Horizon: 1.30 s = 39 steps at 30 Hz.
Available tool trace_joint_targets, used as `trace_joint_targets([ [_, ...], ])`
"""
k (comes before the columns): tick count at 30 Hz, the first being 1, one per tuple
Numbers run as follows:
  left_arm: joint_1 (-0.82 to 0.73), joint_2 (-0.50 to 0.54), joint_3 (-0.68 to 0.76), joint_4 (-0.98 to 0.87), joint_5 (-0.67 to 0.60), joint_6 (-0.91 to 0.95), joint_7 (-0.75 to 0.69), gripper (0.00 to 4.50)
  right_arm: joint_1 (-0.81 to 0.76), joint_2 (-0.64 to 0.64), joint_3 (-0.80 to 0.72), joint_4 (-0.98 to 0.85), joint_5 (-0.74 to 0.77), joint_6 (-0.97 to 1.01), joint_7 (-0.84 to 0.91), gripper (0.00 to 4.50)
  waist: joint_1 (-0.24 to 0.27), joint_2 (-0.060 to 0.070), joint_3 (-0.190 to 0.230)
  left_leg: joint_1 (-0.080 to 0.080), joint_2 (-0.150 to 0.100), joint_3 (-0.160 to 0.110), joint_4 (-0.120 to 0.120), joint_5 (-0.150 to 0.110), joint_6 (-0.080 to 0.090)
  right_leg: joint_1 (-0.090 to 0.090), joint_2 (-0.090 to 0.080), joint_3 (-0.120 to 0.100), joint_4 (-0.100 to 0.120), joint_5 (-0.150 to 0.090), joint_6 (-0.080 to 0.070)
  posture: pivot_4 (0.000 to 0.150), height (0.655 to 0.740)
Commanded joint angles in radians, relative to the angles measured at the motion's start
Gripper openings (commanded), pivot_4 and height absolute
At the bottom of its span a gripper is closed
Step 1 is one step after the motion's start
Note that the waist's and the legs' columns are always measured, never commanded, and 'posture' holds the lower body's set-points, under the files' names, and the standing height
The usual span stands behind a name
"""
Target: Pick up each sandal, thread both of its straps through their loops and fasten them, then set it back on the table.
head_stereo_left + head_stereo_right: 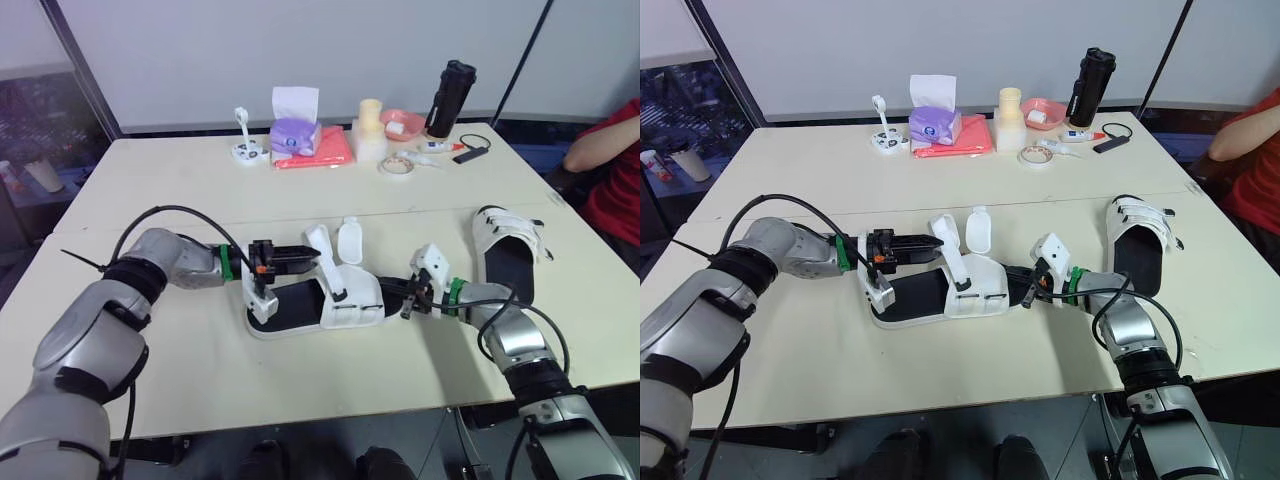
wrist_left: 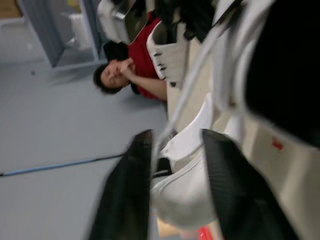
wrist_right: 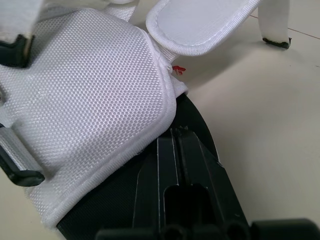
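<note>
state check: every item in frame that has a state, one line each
Centre sandal: on the table, both straps undone and sticking up.
Far sandal: on the table by the right edge, bands lying closed across it.
Left gripper: at a raised strap, grip unclear.
Right gripper: jaws shut on the centre sandal's toe.
Black bottle: upright, capped.
Tissue box: tissue sticking out the top.

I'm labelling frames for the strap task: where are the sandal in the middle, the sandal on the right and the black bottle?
Middle sandal (image 1: 352,300), left eye view, white mesh upper.
Right sandal (image 1: 508,268), left eye view, black footbed.
Black bottle (image 1: 450,100), left eye view, mid body.
</note>
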Motion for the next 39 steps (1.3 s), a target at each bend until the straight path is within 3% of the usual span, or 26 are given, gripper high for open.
trace_joint_targets([
  [1,-0.038,0.007,-0.003,0.043,-0.024,0.007,0.035,3.29,0.020,0.004,0.025,0.053,-0.047,0.022,-0.020,0.00,-0.001,0.000,0.000,0.000,0.000,0.000,0.000,0.000,0.000,0.000,0.000,0.000,0.000,0.000,0.000,0.150,0.7400],
  [3,-0.039,0.011,0.017,0.085,-0.075,-0.007,0.005,4.25,0.022,0.003,0.024,0.053,-0.047,0.021,-0.019,0.00,-0.001,0.000,0.000,0.000,0.000,0.000,0.000,0.000,0.000,-0.001,0.000,0.000,0.000,0.000,0.000,0.150,0.7400],
  [4,-0.037,0.015,0.031,0.103,-0.109,-0.018,-0.017,4.39,0.022,0.002,0.024,0.054,-0.047,0.020,-0.019,0.00,0.000,0.000,0.000,0.000,0.000,0.000,0.000,0.000,0.000,-0.001,0.000,0.000,0.000,0.000,0.000,0.150,0.7400],
  [9,0.024,0.047,0.146,0.146,-0.388,-0.109,-0.214,4.39,0.024,0.002,0.023,0.060,-0.047,0.016,-0.019,0.00,-0.001,0.000,0.000,0.000,0.000,0.000,0.000,0.000,0.000,-0.001,0.000,0.000,0.001,0.000,0.000,0.150,0.7400],
  [11,0.075,0.028,0.204,0.159,-0.607,-0.112,-0.394,4.39,0.027,0.001,0.027,0.057,-0.050,0.013,-0.017,0.00,-0.001,0.000,0.000,0.000,0.000,0.000,0.000,0.000,0.000,-0.001,0.000,0.000,0.001,0.000,0.000,0.150,0.7400],
  [12,0.128,0.010,0.230,0.123,-0.789,-0.051,-0.564,4.39,0.030,-0.001,0.031,0.051,-0.053,0.010,-0.015,0.00,-0.001,0.000,0.000,0.000,0.000,0.000,0.000,0.000,0.000,-0.001,0.000,0.000,0.001,0.000,0.000,0.150,0.7400],
  [14,0.286,-0.014,0.281,-0.135,-1.224,0.269,-0.921,4.39,0.037,-0.002,0.035,0.037,-0.056,0.011,-0.016,0.00,-0.003,0.003,-0.003,0.000,0.000,0.001,0.000,0.000,0.000,-0.001,0.000,0.000,0.001,0.000,0.000,0.150,0.7400],
  [16,0.423,-0.013,0.336,-0.451,-1.569,0.672,-1.141,4.39,0.042,-0.001,0.034,0.026,-0.052,0.019,-0.017,0.00,-0.004,0.003,-0.002,0.000,0.001,0.002,0.000,0.000,0.000,0.000,-0.002,0.001,0.002,0.000,0.000,0.150,0.7400],
  [20,0.576,-0.001,0.483,-0.847,-2.024,1.274,-1.207,4.39,0.051,-0.006,0.044,0.013,-0.057,0.018,-0.010,0.00,-0.004,0.002,-0.001,-0.001,0.006,-0.005,0.001,0.000,0.000,-0.001,0.000,0.000,0.002,0.000,-0.001,0.150,0.7400],
  [24,0.664,0.003,0.609,-1.031,-2.340,1.641,-1.222,4.39,0.049,-0.004,0.052,0.012,-0.057,0.020,-0.005,0.00,-0.005,0.002,-0.002,0.001,0.003,-0.006,0.001,0.000,0.001,0.002,0.000,0.000,0.001,0.000,-0.001,0.150,0.7400],
  [27,0.704,-0.001,0.651,-1.109,-2.421,1.786,-1.237,4.39,0.043,-0.002,0.054,0.019,-0.060,0.018,-0.002,0.00,-0.003,0.002,-0.002,0.001,0.002,-0.006,0.001,0.000,0.001,0.002,0.000,0.000,0.001,0.000,-0.001,0.150,0.7400],
  [30,0.727,-0.009,0.670,-1.146,-2.424,1.860,-1.255,4.39,0.040,0.000,0.052,0.020,-0.061,0.019,-0.001,0.00,-0.003,0.002,-0.002,0.001,0.002,-0.006,0.001,0.000,0.001,0.002,0.000,0.000,0.001,0.000,-0.001,0.150,0.7400],
  [39,0.670,-0.141,0.665,-1.083,-2.287,1.886,-1.270,4.39,0.049,0.009,0.049,0.014,-0.060,0.026,-0.011,0.00,-0.002,0.001,-0.002,0.002,0.001,-0.003,0.001,0.000,0.001,0.003,0.000,-0.001,0.000,0.000,-0.001,0.150,0.7400],
])
